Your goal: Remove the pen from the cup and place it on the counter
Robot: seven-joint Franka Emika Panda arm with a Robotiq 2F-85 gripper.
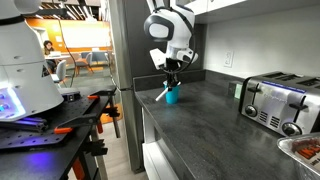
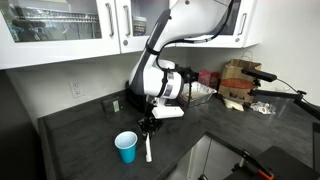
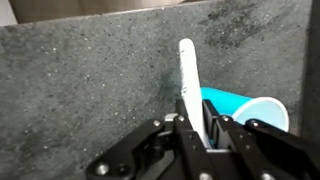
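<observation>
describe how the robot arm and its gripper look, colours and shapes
The arm is glossy white, built of rounded, bulbous segments with darker bands at the joints. The gripper is matte black, with two slim fingers carried on hinged linkage bars. No markings are readable.

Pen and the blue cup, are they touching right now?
Apart. In an exterior view, dark counter shows between the pen and the cup.

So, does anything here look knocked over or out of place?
Nothing looks spilled or toppled: the cup stands upright on the counter. The only odd sight is the pen, hanging from the pincer beside the cup, not in it.
</observation>
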